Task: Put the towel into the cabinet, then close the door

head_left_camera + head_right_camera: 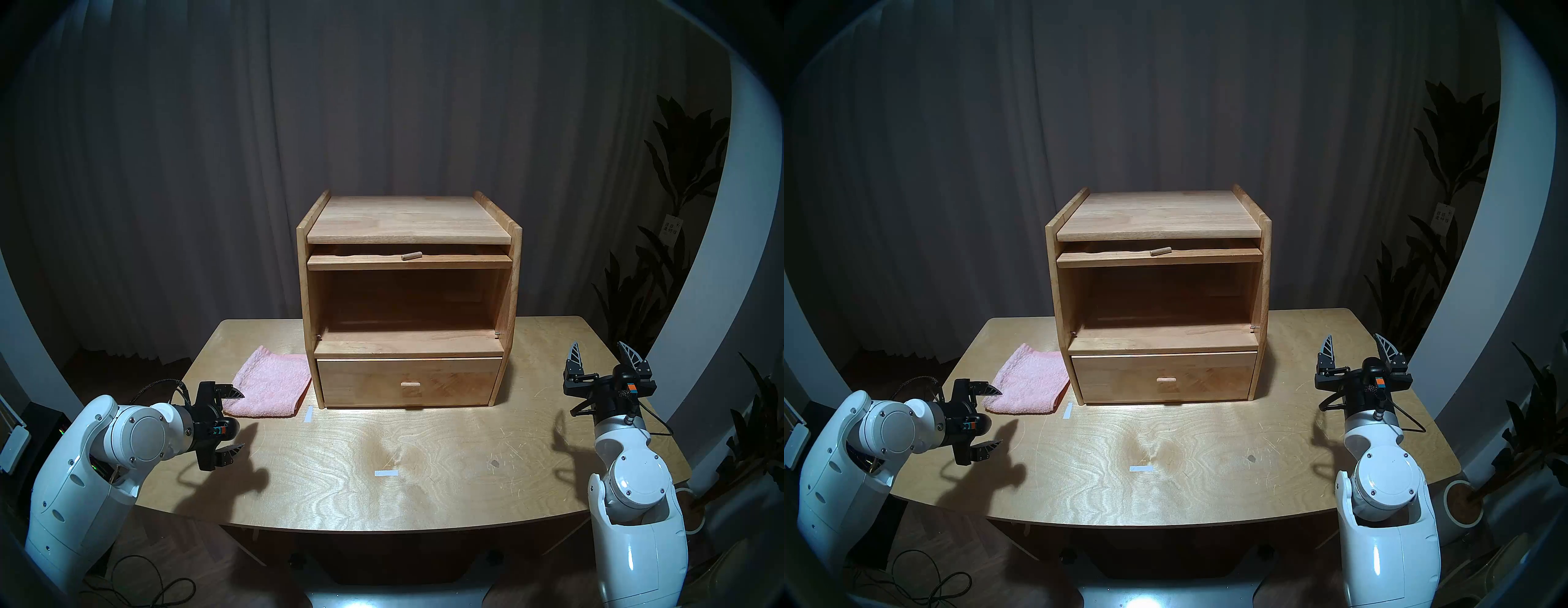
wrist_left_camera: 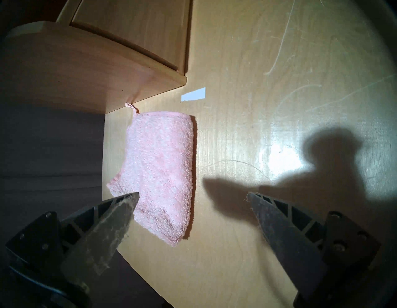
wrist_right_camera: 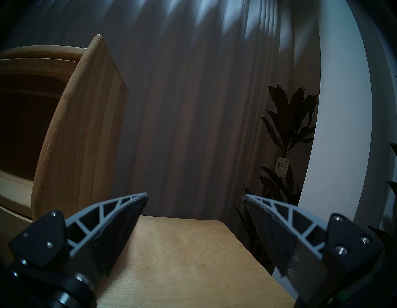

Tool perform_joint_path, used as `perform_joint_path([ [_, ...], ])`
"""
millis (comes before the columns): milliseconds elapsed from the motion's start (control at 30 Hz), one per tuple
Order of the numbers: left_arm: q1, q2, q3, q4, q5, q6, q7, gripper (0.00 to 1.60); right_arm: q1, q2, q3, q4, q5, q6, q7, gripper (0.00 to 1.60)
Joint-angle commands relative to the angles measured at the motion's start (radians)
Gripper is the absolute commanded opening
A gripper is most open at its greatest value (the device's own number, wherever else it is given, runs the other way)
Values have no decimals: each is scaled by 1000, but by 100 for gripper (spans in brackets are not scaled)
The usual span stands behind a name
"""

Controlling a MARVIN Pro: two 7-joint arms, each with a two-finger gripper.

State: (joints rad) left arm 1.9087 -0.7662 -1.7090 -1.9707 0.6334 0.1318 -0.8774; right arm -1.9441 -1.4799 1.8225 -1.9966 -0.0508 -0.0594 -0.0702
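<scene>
Two arms reach over the desk [image 1: 424, 458] in our left head view. Our left end effector [image 1: 237, 420] points sideways toward the centre, fingers apart, just in front of the folded towel [image 1: 271, 384], which lies flat beside the cabinet [image 1: 407, 297]. The door [image 1: 409, 260] is slid in flat under the top, leaving the compartment open. Our right end effector [image 1: 602, 354] points up and away, fingers spread, to the right of the cabinet.

From the right head view we see the same poses.

Our left wrist view looks down on the towel [image 2: 161, 172], one fingertip [image 2: 126, 201] over its near edge; both are empty.

Our right wrist view shows spread fingers [image 3: 129, 208] facing the curtain [image 3: 193, 107].
</scene>
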Motion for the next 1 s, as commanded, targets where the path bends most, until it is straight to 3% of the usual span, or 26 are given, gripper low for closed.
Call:
perform_joint_path([
  [0,-115,30,40,0,34,32,41,160,5,-2,-3,-23,2,-6,0,160],
  [267,-181,13,147,63,96,63,76,160,4,-2,-3,-26,2,-6,-1,160],
  [400,-233,6,256,166,168,56,60,160,2,-3,-3,-28,3,-6,-1,160],
  [500,-276,-16,296,234,217,63,61,160,2,-3,-3,-29,3,-6,-1,160],
  [567,-268,-23,288,240,227,63,73,160,2,-3,-3,-29,3,-5,-1,160],
  [700,-343,-67,319,317,283,74,75,160,1,-4,-3,-30,3,-5,-1,160],
  [833,-363,-91,326,345,305,71,70,160,0,-4,-3,-31,4,-5,-1,160],
  [967,-424,-108,359,380,319,68,18,160,0,-4,-3,-33,4,-4,-1,160],
])
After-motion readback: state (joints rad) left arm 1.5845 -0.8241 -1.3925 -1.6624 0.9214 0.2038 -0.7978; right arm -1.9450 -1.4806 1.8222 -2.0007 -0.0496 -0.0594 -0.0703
